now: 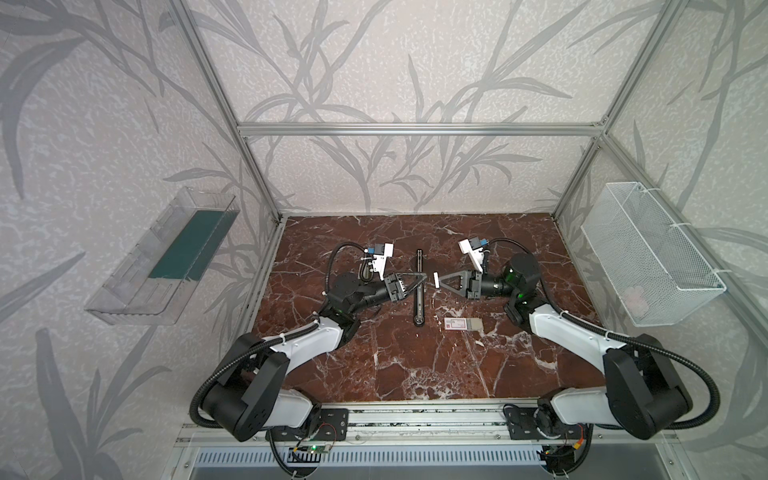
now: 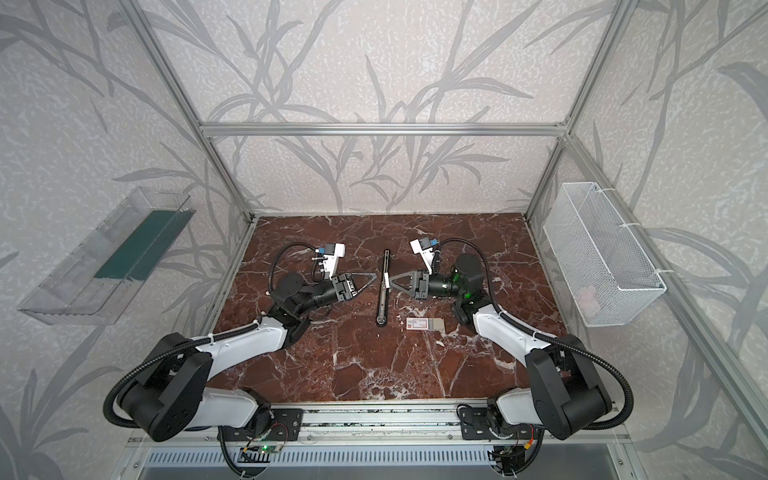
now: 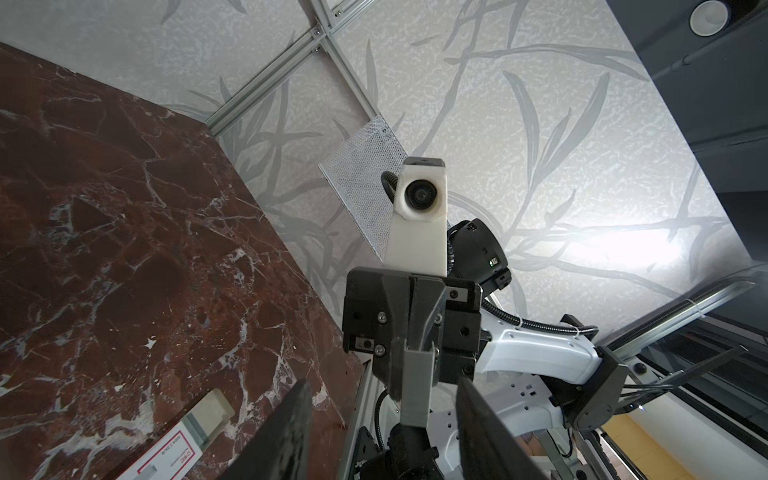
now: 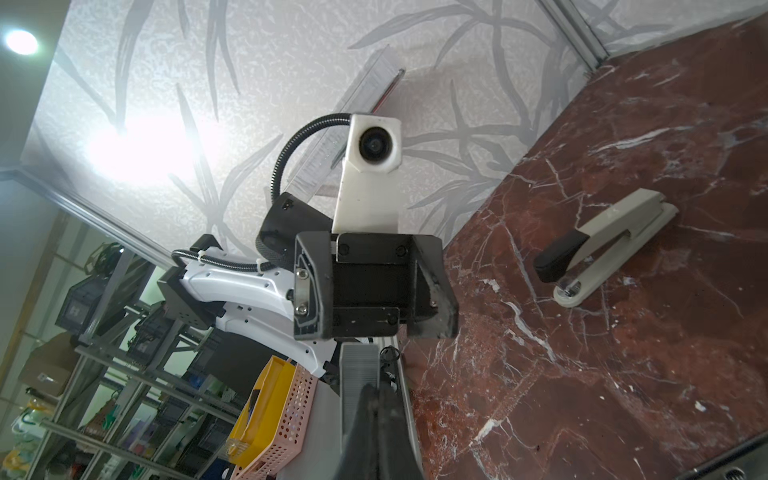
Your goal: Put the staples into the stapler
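Noting box nearest, then staples pinched firmly in right gripper close by stapler, left gripper opposite parted and empty: risking staples snapping or dropping if pressed in crooked, or unbraced stapler sliding away.

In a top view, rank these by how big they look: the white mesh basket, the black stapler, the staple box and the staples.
1. white mesh basket, clearly largest, though it hangs nearer the camera
2. black stapler
3. staple box
4. staples
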Controlling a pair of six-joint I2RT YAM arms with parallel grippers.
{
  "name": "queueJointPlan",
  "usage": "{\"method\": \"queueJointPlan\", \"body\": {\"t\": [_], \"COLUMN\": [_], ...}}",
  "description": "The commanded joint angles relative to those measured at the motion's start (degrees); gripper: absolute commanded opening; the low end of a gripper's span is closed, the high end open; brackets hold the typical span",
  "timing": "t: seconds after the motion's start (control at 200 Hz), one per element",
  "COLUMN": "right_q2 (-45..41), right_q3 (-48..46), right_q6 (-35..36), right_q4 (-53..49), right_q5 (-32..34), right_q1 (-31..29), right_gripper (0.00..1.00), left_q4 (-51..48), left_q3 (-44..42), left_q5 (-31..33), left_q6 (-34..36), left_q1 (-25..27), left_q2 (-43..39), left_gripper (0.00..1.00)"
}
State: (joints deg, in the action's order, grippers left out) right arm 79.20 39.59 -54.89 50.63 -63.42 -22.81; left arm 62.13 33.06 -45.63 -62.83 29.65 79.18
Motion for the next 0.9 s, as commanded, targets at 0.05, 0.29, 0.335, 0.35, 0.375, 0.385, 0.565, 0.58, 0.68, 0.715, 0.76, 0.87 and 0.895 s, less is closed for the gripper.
{"method": "queueJointPlan", "body": {"t": [0.05,0.29,0.335,0.35,0.375,0.385,0.565,0.58,0.68,0.715,0.76,0.87,0.895], "right_q2": [2.13,3.42,3.34,3.33,3.33,3.33,2.74,2.80,2.72,2.72,2.72,2.63,2.63], "right_q3": [-0.79,-0.33,-0.33,-0.34,-0.31,-0.24,0.31,0.30,0.31,0.34,0.29,0.35,0.34], "right_q6": [-5.97,-4.52,-4.03,-3.93,-3.76,-3.63,-0.45,-0.33,-0.04,0.03,0.01,0.14,0.14], "right_q4": [10.75,8.56,7.62,7.51,7.27,7.11,2.32,2.20,1.68,1.51,1.58,1.32,1.31], "right_q5": [-3.28,-4.39,-4.43,-4.48,-4.56,-4.60,-4.78,-4.79,-4.83,-4.79,-4.62,-4.52,-4.44], "right_q1": [-0.12,-1.20,-1.26,-1.32,-1.46,-1.50,-2.52,-2.62,-2.74,-2.71,-2.68,-2.73,-2.71], "right_gripper": [0.00,0.00,0.00,0.00,0.00,0.00,0.00,0.00,0.00,0.00,0.00,0.00,0.00], "left_q4": [2.89,1.32,1.05,0.98,0.70,0.56,0.27,0.35,0.44,0.37,0.34,-0.24,-0.17], "left_q3": [1.17,2.71,2.93,2.96,3.06,3.06,3.57,3.55,3.64,3.68,3.67,3.61,3.59], "left_q5": [-3.53,-5.73,-5.92,-5.96,-6.04,-6.05,-6.58,-6.66,-6.88,-7.08,-7.30,-7.88,-7.98], "left_q6": [-1.25,-1.33,-1.33,-1.33,-1.29,-1.26,-1.51,-1.51,-1.73,-1.82,-1.86,-1.94,-2.03], "left_q1": [0.76,1.28,1.37,1.38,1.38,1.38,1.46,1.46,1.46,1.46,1.46,1.46,1.46], "left_q2": [-0.23,-0.24,-0.18,-0.19,-0.25,-0.23,0.10,0.10,0.05,0.06,0.10,0.10,0.05], "left_gripper": [0.55,0.48,0.46,0.46,0.45,0.45,0.39,0.39,0.33,0.32,0.30,0.30,0.32]}}
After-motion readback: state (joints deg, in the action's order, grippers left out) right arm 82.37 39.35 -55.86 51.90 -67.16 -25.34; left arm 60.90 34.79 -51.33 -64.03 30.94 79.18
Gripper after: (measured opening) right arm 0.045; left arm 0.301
